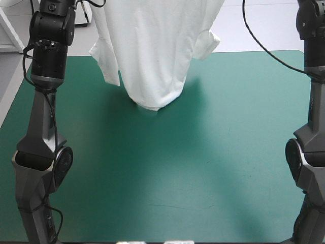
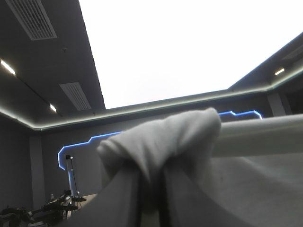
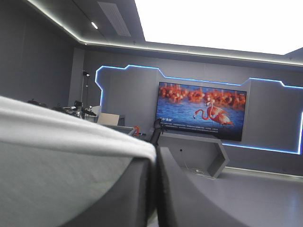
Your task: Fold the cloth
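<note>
The white T-shirt hangs lifted over the far half of the teal-green table, stretched between both raised arms. Its sleeves droop at either side, and its lowest fold touches or nearly touches the cover. Both grippers are above the top of the high view. In the left wrist view my left gripper is shut on the T-shirt, which bunches over its fingertips. In the right wrist view my right gripper is shut on the T-shirt's edge, which runs off to one side of it.
The left arm rises along the table's left side and the right arm along its right side. Bare teal-green cover stretches from the hanging shirt to the near edge.
</note>
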You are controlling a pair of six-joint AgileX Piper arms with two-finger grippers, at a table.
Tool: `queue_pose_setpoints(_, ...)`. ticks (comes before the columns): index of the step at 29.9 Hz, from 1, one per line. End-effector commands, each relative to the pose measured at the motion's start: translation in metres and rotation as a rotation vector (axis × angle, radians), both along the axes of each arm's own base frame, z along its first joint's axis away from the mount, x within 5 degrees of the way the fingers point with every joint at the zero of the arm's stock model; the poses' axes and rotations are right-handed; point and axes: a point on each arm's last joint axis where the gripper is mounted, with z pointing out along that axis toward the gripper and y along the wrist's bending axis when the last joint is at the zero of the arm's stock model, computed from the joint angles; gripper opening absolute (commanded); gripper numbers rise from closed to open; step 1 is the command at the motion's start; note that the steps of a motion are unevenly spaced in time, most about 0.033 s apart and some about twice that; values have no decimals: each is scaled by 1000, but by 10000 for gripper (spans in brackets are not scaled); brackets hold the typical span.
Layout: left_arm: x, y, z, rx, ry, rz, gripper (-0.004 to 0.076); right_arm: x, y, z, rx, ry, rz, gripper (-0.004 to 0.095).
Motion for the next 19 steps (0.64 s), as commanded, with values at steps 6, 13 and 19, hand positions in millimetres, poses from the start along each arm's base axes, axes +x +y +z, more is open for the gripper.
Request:
queue_pose_setpoints(6,-28,35,25,-93,11,15,-6,-24,-29,21,-97,-87,-147,-17)
queue_pose_setpoints(13,12,27,-38,-34,622,8,-6,29,-52,-55,-215,346,-207,-17)
queue_pose_setpoints(19,25,22,-83,30,982,10,-6,54,-55,-120,-283,624,-169,-17)
